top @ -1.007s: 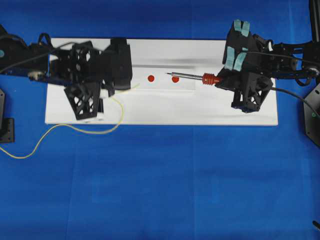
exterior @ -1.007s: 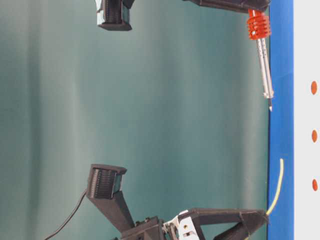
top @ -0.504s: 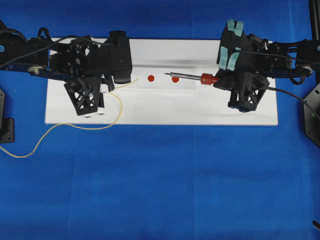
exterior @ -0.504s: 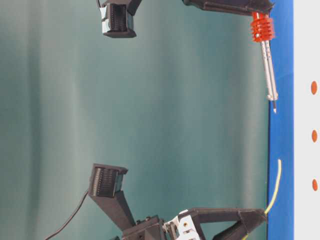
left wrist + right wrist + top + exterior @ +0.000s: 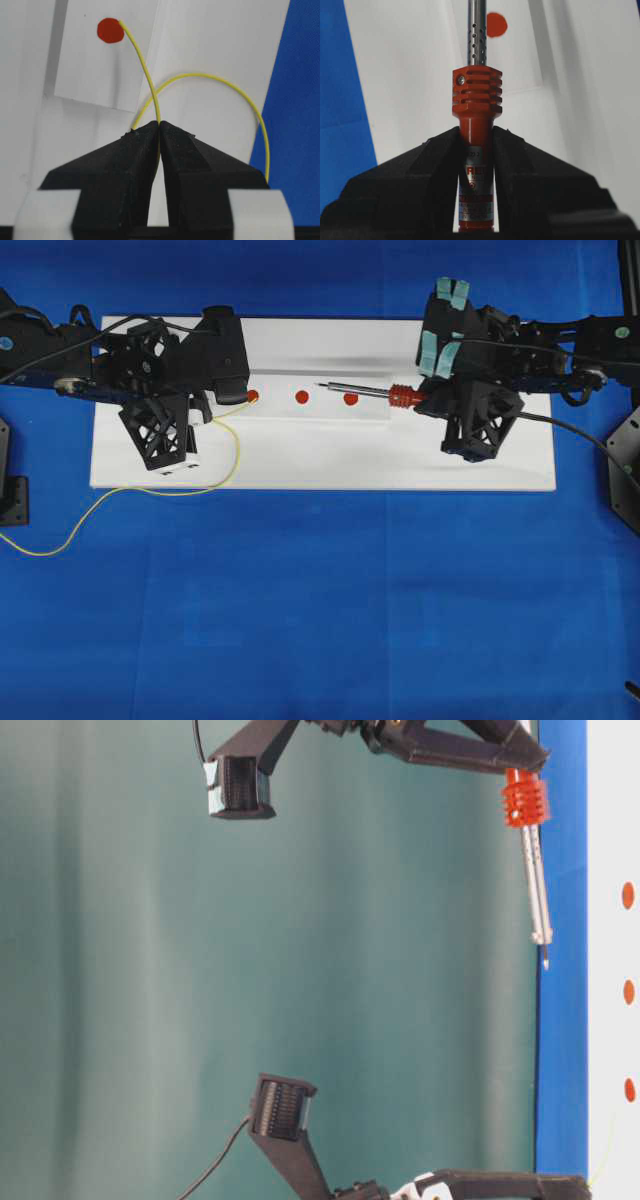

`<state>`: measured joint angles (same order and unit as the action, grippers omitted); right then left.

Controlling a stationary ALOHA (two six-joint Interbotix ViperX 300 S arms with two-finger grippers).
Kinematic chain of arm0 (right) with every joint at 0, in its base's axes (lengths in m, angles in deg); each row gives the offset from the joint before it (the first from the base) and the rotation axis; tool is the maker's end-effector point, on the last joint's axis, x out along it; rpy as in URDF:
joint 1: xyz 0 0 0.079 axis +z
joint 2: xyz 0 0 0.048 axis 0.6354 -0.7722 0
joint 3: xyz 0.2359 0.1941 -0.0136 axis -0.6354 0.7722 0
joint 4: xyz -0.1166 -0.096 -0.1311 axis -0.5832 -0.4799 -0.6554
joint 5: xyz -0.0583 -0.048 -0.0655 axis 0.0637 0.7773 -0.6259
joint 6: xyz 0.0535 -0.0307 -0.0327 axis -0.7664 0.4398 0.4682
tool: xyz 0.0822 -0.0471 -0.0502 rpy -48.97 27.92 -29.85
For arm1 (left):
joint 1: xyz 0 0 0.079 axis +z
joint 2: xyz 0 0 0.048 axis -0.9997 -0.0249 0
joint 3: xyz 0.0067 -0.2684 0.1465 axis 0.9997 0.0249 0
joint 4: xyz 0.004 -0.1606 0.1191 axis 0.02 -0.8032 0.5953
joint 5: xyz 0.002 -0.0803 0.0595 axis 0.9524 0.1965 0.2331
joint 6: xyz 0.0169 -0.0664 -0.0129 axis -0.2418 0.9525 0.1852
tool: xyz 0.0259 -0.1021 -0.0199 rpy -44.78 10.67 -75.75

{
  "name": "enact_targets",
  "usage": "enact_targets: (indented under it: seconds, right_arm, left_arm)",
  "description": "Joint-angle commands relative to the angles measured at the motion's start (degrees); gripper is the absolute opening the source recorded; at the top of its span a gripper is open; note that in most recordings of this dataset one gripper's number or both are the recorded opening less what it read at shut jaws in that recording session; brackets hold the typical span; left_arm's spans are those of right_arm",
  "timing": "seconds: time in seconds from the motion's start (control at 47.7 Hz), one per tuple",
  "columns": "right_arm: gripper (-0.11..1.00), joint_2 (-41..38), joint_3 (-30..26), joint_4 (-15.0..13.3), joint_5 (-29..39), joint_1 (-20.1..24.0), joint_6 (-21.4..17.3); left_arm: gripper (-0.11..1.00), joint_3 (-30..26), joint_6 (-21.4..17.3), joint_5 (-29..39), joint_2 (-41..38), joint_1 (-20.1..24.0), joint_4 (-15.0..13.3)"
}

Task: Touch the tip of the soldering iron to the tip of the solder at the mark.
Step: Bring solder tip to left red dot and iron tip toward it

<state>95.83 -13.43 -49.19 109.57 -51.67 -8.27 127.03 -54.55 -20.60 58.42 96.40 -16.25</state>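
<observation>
I am pinching the thin yellow solder wire in my left gripper, its tip resting at the leftmost red mark near the white board's far edge. My right gripper is clamping the orange-red soldering iron, whose tip is hovering between the other two marks, so I should be sliding it leftward, low and slow, avoiding the slack loop.

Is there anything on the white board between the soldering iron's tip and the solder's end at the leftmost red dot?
Nothing visible blocks it. Between the dark tip of the silver-shafted, orange-red soldering iron and the thin yellow solder wire's end at the leftmost red dot lie only bare white board and flat painted dots.
</observation>
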Motion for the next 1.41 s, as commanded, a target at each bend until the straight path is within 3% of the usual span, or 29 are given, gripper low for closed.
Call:
enact_targets:
  seconds: [0.0,0.881,1.385]
  right_arm:
    - [0.06,-0.3,-2.3,-0.2,-0.1,-0.1,0.2]
    - [0.06,-6.6,-8.3,-1.0,1.1,1.0,0.4]
    - [0.06,-16.7,-17.8,-3.7,5.2,1.1,0.7]
  left_arm:
    - [0.03,-0.3,0.2,-0.4,0.3,0.2,0.0]
    - [0.03,-0.9,0.4,0.4,-1.0,1.2,0.0]
    - [0.03,-2.2,0.4,1.1,-1.6,1.2,-0.1]
